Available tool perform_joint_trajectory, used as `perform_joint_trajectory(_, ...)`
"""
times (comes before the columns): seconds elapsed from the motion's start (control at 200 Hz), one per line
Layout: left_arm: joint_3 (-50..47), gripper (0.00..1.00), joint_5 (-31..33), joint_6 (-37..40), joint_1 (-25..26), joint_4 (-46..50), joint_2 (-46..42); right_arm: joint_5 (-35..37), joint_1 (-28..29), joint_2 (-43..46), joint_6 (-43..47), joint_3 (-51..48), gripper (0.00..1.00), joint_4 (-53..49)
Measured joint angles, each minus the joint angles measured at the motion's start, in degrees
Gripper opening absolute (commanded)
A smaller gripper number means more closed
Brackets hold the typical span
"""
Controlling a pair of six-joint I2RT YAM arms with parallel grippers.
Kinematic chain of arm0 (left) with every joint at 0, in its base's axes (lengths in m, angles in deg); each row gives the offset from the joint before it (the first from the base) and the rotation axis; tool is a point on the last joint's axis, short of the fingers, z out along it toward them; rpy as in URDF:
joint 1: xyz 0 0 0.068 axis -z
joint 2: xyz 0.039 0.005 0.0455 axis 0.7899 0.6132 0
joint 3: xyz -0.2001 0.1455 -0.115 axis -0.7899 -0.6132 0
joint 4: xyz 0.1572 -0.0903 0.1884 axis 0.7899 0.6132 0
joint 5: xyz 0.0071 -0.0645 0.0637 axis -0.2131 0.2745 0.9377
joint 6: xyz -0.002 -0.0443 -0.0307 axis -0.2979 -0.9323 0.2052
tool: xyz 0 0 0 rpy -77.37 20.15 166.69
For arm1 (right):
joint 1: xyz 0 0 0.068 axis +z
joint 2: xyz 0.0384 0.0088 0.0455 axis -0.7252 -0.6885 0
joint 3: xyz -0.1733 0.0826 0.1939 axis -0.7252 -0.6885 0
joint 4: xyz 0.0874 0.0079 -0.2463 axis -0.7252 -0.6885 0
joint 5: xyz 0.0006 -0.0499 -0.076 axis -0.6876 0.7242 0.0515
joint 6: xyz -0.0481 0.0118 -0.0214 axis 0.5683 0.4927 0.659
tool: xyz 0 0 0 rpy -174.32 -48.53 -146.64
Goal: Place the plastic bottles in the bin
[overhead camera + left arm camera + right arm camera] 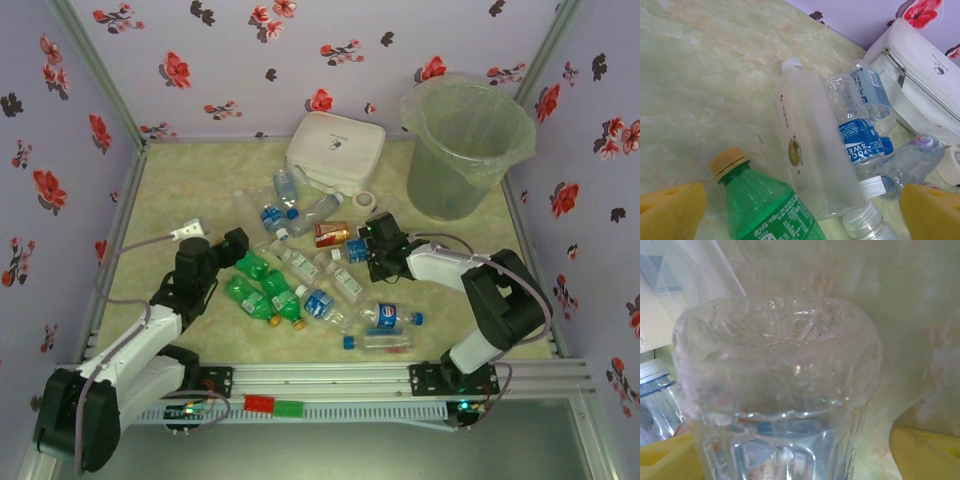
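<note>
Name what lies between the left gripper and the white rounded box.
Left wrist view: from the left gripper, a green yellow-capped plastic bottle, a frosted flat-sided bottle and blue-labelled clear bottles lie before the white rounded box.

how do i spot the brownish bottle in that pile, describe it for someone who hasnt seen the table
Start at the white rounded box by the back wall; the plastic bottles are scattered in front of it. The amber bottle lies on its side at the back of that pile, just in front of the small tape roll. It is the only brown-orange one; its neighbours are clear with blue labels, or green.
</note>
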Motion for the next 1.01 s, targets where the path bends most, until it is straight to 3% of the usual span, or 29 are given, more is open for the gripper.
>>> perform_joint_trajectory(0.445,0.0,1.0,0.2,-0.4,-0.4,0.2,-0.7,1.8,0.2,0.7,2.1,-0.8,0.6,-0.7)
perform_joint_trajectory(0.62,0.0,1.0,0.3,-0.8,-0.4,0.2,-0.8,3.8,-2.3,1.6,6.5,-0.8,0.55,0.9)
perform_joint_trajectory(0.83,0.0,1.0,-0.4,-0.8,-0.4,0.2,-0.8,4.8,-5.6,9.1,17.7,0.2,0.5,0.5)
perform_joint_trajectory(1.005,0.5,1.0,-3.3,-0.8,-0.5,-0.1,0.2,6.4,-6.7,15.3,32.8,9.2,0.47,-3.7)
